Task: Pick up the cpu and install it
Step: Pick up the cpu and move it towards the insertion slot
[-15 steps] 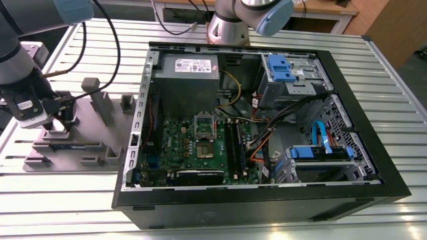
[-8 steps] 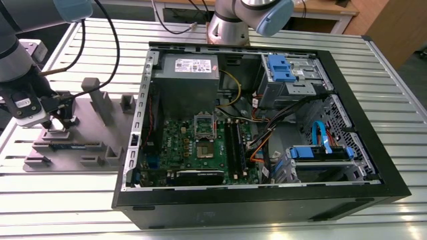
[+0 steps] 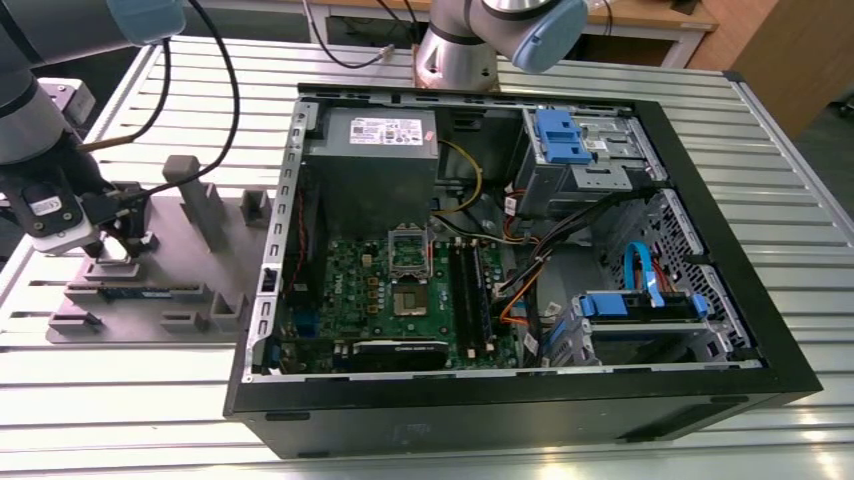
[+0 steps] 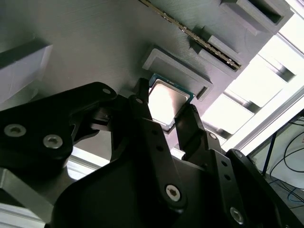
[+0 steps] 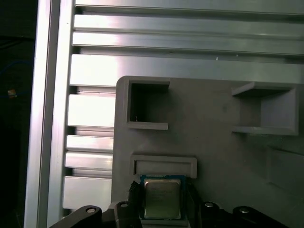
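In the exterior view the gripper (image 3: 118, 243) was down over the grey fixture tray (image 3: 134, 327), which sat on the table off to the exterior view's left of the open computer case (image 3: 534, 420). The green board (image 3: 350, 295) with its socket (image 3: 407, 299) lay inside that case, well apart from the tool and toward the exterior view's right. A long memory stick (image 3: 127, 293) lay in the tray just beside the arm's end.

In the second wrist view the cpu (image 4: 166, 97) showed as a pale square with a thin teal rim, right between the dark fingers (image 4: 142, 107). The gripper (image 4: 167, 107) was drawn in narrow, one finger against each of two opposite edges, so I judged it to be holding the chip. Being square, the chip offered no long axis. It was close against the raised lip (image 4: 175, 66) of its nest, and I couldn't tell whether it had lifted off the tray.

In the first wrist view the cpu (image 5: 162, 198) sat square between the fingertips (image 5: 134, 192), touching the lip (image 5: 164, 164). Two other pockets (image 5: 147, 104) in the tray held nothing.
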`<state>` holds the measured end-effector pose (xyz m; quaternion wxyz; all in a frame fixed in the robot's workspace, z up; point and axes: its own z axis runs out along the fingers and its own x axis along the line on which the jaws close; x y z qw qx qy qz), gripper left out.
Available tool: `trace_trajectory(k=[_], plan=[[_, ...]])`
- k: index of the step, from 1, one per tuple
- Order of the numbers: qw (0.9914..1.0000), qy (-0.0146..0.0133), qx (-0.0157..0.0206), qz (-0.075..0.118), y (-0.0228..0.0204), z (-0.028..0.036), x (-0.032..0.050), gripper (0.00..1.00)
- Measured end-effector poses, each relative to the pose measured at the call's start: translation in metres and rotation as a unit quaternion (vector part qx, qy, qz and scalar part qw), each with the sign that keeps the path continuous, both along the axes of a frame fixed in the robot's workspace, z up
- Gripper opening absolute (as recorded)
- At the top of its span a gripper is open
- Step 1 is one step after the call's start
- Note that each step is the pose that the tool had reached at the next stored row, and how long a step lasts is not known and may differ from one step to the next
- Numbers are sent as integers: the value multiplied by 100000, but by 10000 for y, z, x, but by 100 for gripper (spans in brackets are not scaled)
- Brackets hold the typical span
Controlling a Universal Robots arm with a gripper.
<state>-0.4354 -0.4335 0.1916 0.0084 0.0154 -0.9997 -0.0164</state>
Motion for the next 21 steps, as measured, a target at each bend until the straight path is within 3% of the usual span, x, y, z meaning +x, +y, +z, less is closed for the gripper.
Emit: trace_trajectory(k=[6,21], plan=[[100000,-18,5,3,0,-59,-3,47],[100000,-34,3,1,0,-94,-6,47]])
